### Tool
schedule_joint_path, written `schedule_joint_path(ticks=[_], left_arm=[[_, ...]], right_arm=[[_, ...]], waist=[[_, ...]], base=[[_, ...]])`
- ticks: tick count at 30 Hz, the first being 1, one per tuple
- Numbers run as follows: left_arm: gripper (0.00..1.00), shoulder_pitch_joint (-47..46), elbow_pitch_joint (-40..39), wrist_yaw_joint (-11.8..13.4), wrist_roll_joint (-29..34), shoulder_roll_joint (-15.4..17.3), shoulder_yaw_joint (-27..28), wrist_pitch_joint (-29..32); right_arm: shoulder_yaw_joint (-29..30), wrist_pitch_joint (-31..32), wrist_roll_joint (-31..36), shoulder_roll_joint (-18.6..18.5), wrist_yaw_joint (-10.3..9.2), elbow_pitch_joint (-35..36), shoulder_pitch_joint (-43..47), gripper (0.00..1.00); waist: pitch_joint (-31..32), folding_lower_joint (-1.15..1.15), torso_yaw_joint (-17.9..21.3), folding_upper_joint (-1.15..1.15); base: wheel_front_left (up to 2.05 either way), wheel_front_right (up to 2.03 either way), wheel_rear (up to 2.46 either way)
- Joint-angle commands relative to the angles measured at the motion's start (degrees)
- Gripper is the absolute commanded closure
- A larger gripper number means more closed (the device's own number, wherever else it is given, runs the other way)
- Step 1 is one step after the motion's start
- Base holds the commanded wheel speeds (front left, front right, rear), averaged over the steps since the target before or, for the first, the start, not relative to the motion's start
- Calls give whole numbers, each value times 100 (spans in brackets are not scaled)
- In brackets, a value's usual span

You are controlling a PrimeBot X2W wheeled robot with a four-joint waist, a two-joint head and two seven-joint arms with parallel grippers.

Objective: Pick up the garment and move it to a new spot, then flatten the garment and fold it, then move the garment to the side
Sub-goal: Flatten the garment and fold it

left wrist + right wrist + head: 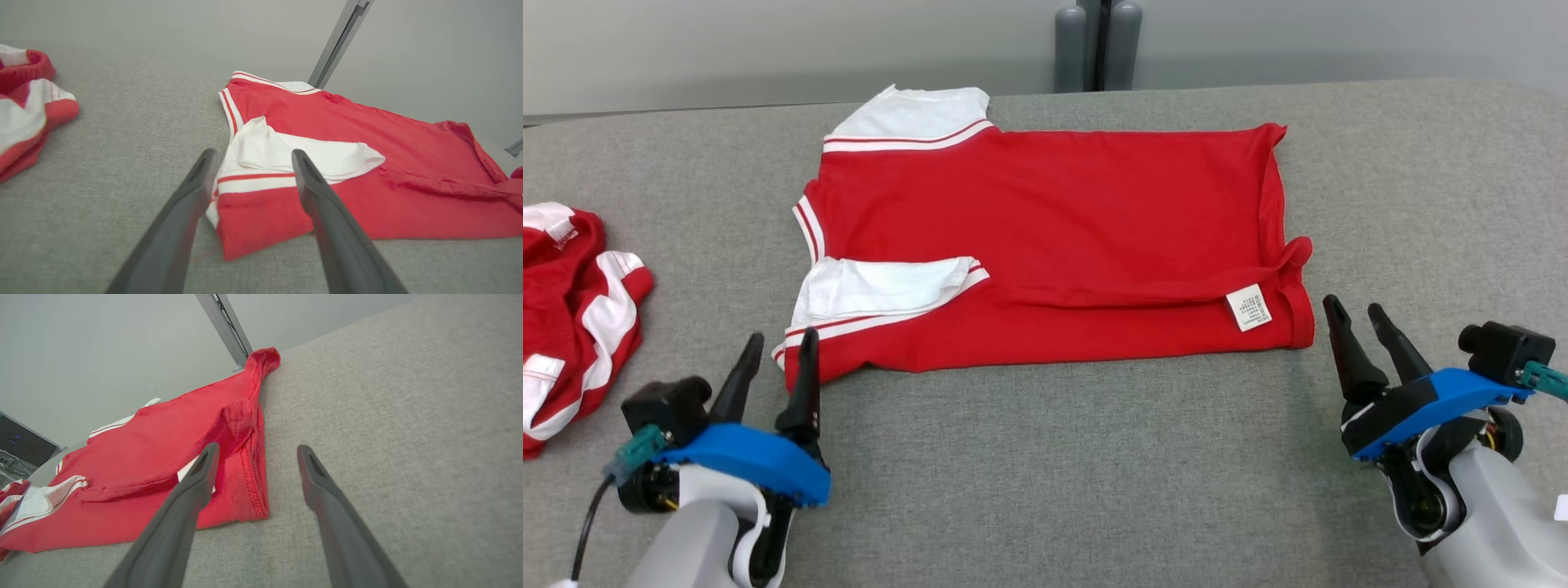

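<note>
Red garment (pixel 1054 237) folded on desk (pixel 1054 490), your left end effector (pixel 783 335) seven o'clock, right end effector (pixel 1353 305) four o'clock, both wide, empty.

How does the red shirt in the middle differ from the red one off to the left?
The middle shirt lies flat, its near edge folded over; the left shirt is a crumpled heap. The middle shirt shows whole; the left shirt is cut off at the picture's edge. Both are red with white striped trim.
</note>
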State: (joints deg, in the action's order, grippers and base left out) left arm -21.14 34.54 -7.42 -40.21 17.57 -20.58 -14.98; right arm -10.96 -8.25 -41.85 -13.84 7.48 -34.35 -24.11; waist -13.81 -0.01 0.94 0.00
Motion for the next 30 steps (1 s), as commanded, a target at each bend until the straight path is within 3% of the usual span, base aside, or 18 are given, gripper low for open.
schedule_joint_path(ticks=[1, 6, 21, 22, 23, 24, 25, 30], left_arm=[[0, 86, 14, 0, 55, 4, 37, -24], [0, 152, 202, 116, 276, -15, -66, -26], [0, -546, 1167, 21, 348, -231, -271, -25], [34, -597, 1233, 15, 318, -260, -271, -22], [67, -633, 1288, 9, 280, -295, -271, -22], [100, -661, 1341, 1, 264, -308, -269, -21], [100, -698, 1356, -4, 252, -323, -259, -22], [100, -619, 1213, -19, 146, -419, -88, -23]], right_arm=[[-27, -52, 88, -83, 3, -27, 26, 0], [-190, -45, 368, -80, 3, -214, -149, 0], [-802, -110, 1229, 97, 3, -1235, -841, 0], [-822, -118, 1234, 118, 2, -1303, -862, 0], [-838, -145, 1224, 140, 3, -1367, -890, 47], [-848, -176, 1194, 171, 3, -1420, -920, 84], [-856, -221, 1176, 176, 2, -1468, -948, 100], [-843, -460, 983, 176, 2, -1598, -893, 100]], waist=[[-2, 1, -8, 0], [-70, 1, -18, 0], [-299, 1, -72, 0], [-296, 1, -80, 0], [-292, 1, -90, 0], [-286, 1, -91, 0], [-280, 1, -98, 0], [-133, 1, -152, 0]], base=[[0, 0, 0], [0, 0, 0], [0, 0, 0], [0, 0, 0], [0, 0, 0], [0, 0, 0], [0, 0, 0], [0, 0, 0]])
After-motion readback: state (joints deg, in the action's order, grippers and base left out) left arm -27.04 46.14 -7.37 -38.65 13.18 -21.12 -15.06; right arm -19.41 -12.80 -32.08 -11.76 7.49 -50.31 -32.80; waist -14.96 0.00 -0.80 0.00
